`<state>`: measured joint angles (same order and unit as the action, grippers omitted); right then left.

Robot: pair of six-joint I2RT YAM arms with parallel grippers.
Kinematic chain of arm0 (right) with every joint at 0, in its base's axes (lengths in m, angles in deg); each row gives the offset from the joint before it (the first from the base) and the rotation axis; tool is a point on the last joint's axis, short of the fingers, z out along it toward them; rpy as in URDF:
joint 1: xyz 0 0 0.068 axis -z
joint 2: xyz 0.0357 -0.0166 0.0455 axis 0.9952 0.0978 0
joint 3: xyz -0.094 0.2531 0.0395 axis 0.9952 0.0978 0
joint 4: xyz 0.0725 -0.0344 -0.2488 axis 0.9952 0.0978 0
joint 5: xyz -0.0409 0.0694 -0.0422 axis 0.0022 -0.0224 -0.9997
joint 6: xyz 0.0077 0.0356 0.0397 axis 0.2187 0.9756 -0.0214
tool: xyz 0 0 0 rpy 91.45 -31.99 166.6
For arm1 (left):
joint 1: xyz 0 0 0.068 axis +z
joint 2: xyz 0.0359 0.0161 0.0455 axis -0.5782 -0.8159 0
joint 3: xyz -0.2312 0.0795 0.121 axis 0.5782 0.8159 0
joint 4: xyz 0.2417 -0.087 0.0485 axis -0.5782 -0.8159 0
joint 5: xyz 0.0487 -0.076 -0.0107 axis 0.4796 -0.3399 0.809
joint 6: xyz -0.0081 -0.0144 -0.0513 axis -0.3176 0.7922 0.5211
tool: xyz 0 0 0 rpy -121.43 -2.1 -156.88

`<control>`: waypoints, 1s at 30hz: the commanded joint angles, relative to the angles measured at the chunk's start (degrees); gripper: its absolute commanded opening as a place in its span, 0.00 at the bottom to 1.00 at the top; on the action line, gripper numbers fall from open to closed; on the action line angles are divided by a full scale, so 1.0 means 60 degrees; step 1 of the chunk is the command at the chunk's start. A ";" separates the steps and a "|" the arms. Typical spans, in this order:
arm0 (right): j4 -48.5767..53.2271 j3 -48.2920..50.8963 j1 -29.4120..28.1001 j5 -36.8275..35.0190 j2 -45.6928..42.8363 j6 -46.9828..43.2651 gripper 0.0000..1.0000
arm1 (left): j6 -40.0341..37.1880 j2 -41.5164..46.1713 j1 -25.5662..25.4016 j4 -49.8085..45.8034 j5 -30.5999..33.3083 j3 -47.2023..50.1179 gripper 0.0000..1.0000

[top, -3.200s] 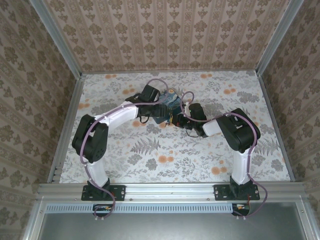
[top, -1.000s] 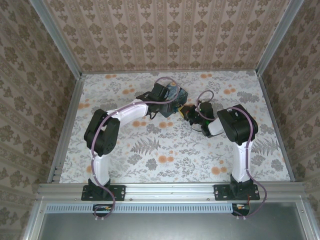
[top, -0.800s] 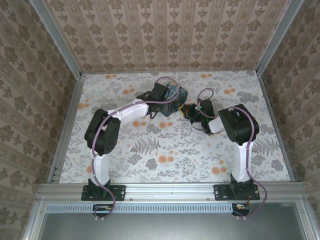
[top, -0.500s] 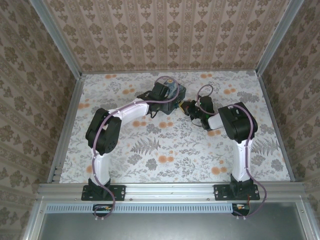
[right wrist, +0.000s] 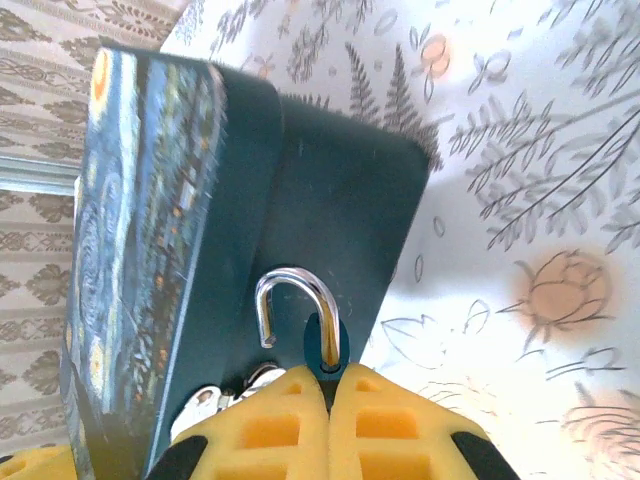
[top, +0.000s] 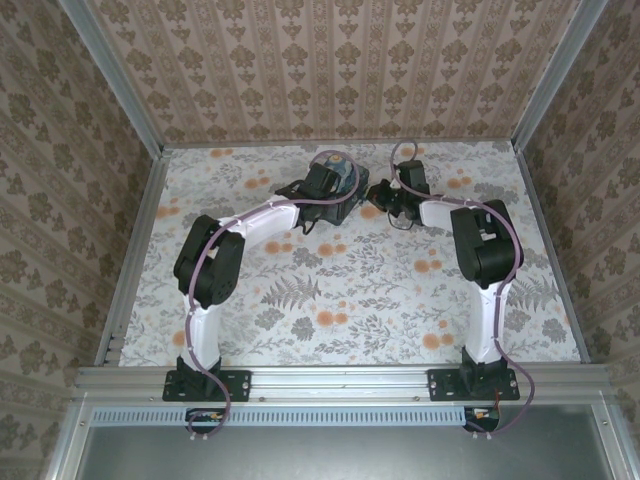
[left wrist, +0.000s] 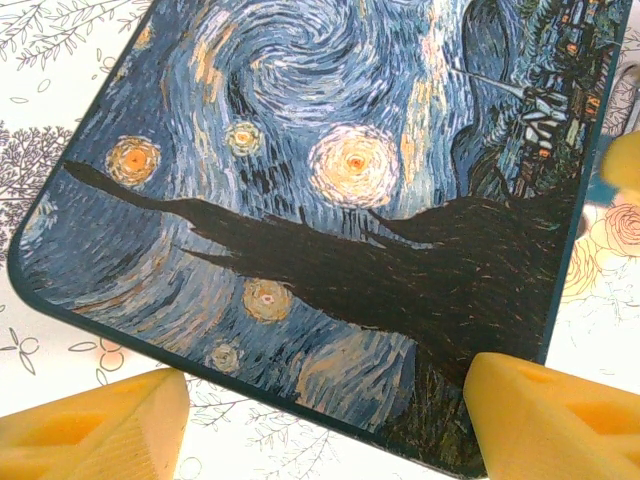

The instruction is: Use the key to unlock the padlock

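Now both arms and the blue-yellow painted box [top: 340, 175] have shifted toward the top of the overhead frame. Right gripper [right wrist: 328, 378] pinches the small dark metal padlock [right wrist: 322, 348], one shackle leg free: likely unlocked. Left gripper [left wrist: 325, 400] is spread wide.

The box [top: 337, 172] lies on the table [top: 330, 290], far from the bases, near the back wall [top: 330, 70] and about midway across. The left gripper [left wrist: 325, 385] hangs over the box's near edge, with one finger to each side of that edge. The right gripper [right wrist: 330, 385] sits just right of the box and faces its side wall. The padlock [right wrist: 292, 273] is against that side wall. Its shackle stands out from the right gripper's fingertips, which meet on its lower part.
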<state>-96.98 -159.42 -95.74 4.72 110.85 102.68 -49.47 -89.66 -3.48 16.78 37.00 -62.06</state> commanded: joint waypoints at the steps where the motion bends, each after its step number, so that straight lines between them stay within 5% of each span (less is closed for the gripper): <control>1: 0.0765 -0.0082 0.0045 -0.0159 -0.0227 -0.0561 0.00 | -0.0405 -0.1177 -0.0033 -0.3024 -0.0207 0.0754 0.75; 12: -0.1421 0.2517 -0.0163 0.0850 -0.1890 0.0756 0.00 | -0.0506 -0.0724 -0.0021 -0.2831 -0.0667 0.0681 0.83; 20: -0.1859 0.4812 -0.1919 0.1108 -0.3726 0.1107 0.00 | -0.0385 0.0364 -0.0034 -0.2790 -0.1564 0.0383 0.90; 26: -0.3265 0.5721 -0.3685 0.1047 -0.3355 0.2105 0.00 | -0.0087 0.1420 -0.0050 -0.2719 -0.1710 0.0602 0.96; 30: -0.3738 0.6182 -0.3833 0.0813 -0.3045 0.2220 0.03 | 0.0062 0.2089 -0.0029 -0.2675 -0.1516 0.0955 1.00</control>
<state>-114.57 -123.92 -119.50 10.34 91.31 113.71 -49.49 -81.05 -3.57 3.73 28.32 -57.45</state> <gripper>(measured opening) 0.067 0.997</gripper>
